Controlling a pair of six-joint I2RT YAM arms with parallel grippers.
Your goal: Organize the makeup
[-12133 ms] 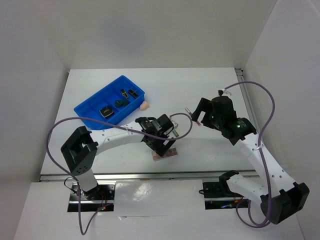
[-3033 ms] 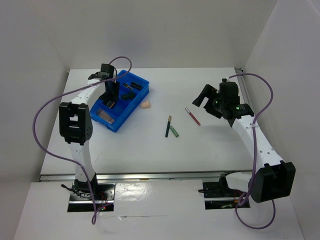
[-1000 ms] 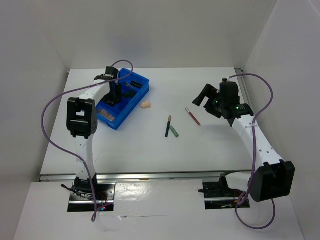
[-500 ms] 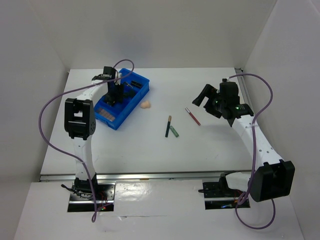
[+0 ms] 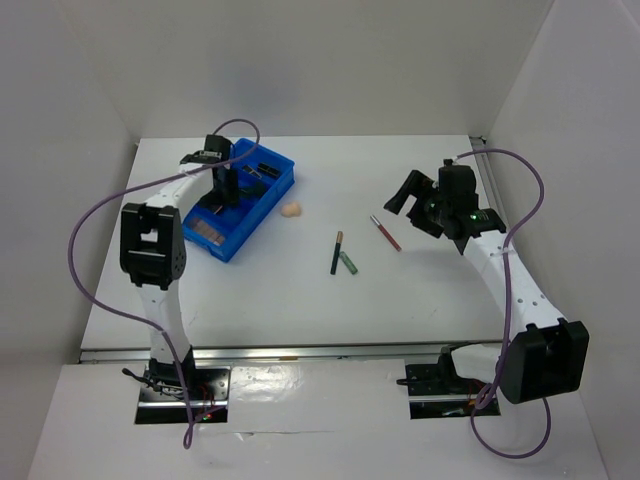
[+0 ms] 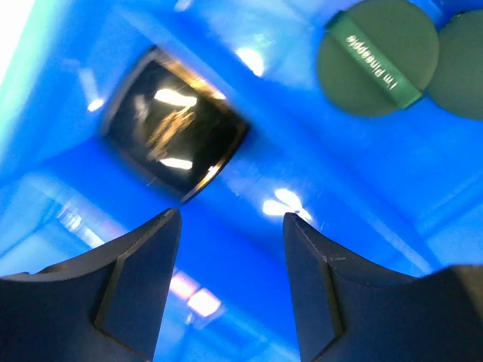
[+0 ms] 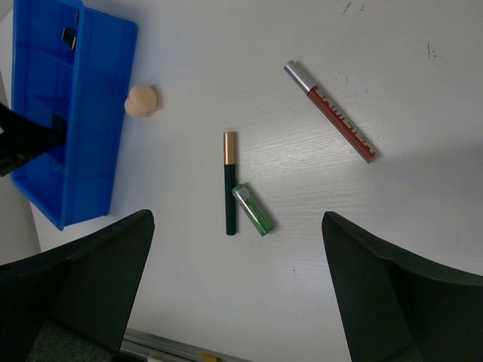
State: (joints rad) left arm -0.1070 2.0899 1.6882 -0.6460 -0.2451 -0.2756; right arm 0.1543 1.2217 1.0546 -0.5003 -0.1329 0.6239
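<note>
Hovering open-jawed and empty over the blue tray [image 6: 317, 158], the left gripper [image 6: 230, 219] faces a square compact [image 6: 173, 136]; the right gripper [image 7: 238, 219] hangs wide open above three pencils [image 7: 229, 185] and a sponge [image 7: 141, 100] on the table [image 7: 392, 249].

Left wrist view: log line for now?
left gripper: open, over tray by square compact | right gripper: open, empty | outside tray: sponge, pencils

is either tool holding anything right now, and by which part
Nothing is held. The left tool stands open above the square compact in the blue tray; the right tool is open too.
</note>
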